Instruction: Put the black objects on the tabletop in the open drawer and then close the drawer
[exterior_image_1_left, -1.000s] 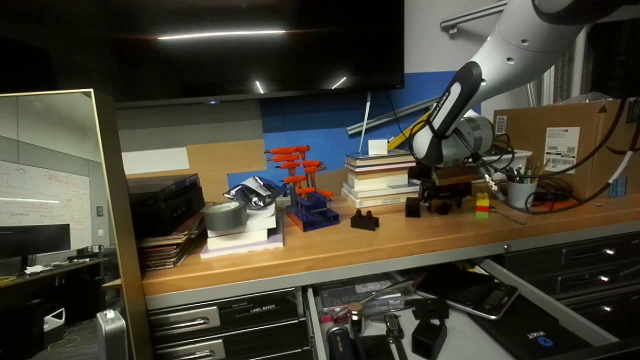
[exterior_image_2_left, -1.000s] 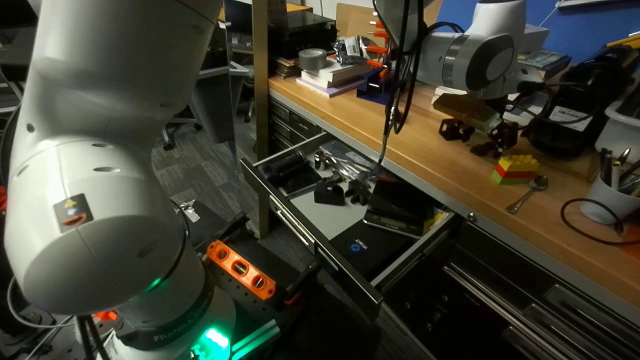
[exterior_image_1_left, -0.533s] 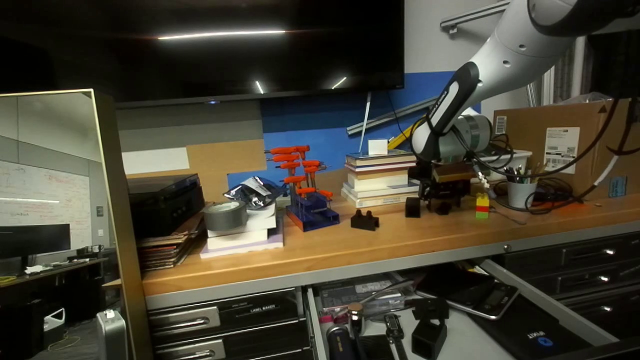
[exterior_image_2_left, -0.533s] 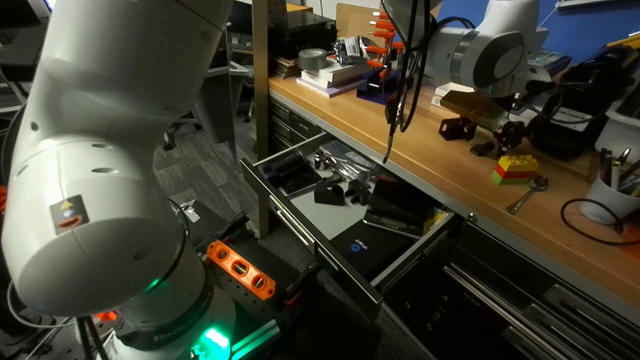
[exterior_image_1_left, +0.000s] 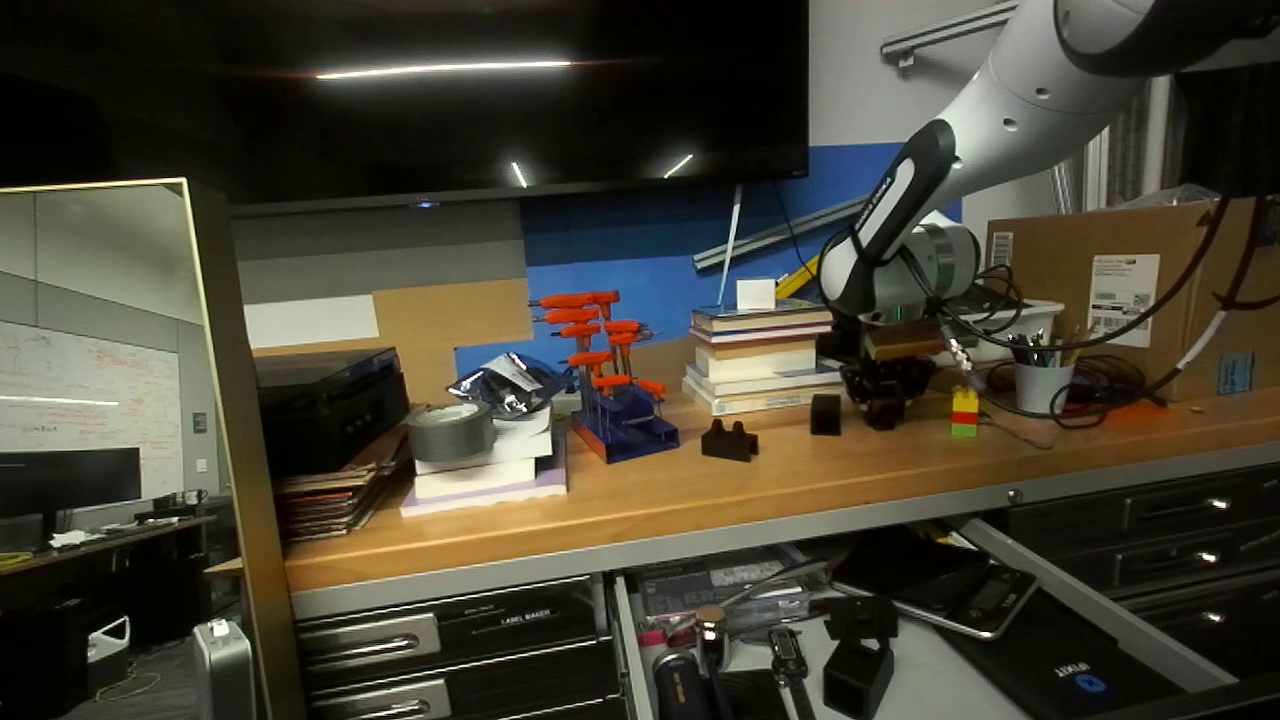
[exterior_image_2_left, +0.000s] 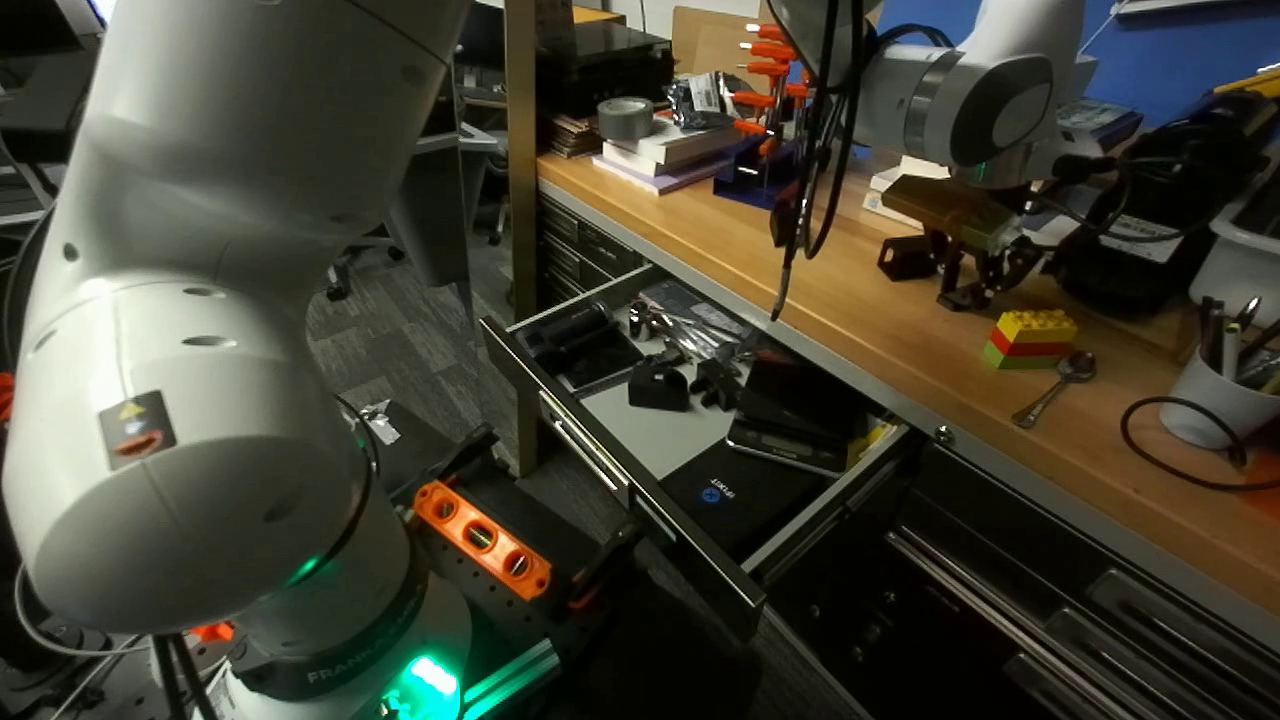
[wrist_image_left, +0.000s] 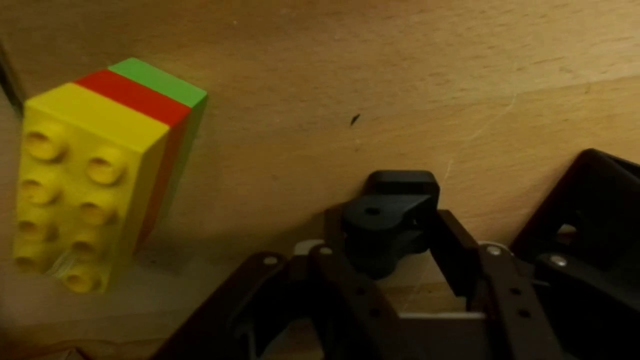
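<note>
Wrist view shows the claw (wrist_image_left: 390, 222) pinching one small black piece (wrist_image_left: 377, 210); whether it touches the tabletop (wrist_image_left: 300, 90) I cannot tell. In both exterior views, one black block (exterior_image_1_left: 825, 414) lies just left of the claw and one toy brick stack (exterior_image_2_left: 1030, 340) in three colours stands to the right; the wrist view's edge cuts off the block. One two-knobbed piece (exterior_image_1_left: 731, 443) shows farther left in an exterior view, making three small black objects at the tabletop, counting the pinched one. One spoon (exterior_image_2_left: 1078, 366) lies on the near side of the toy brick stack; one cup (exterior_image_2_left: 1205, 405) farther right holds pens (exterior_image_2_left: 1212, 330) too bunched to count. On the near side, the drawer (exterior_image_2_left: 715, 578) stands open with two black parts (exterior_image_2_left: 658, 388) inside; in an exterior view its left wall (exterior_image_1_left: 630, 645) runs off the bottom edge.
</note>
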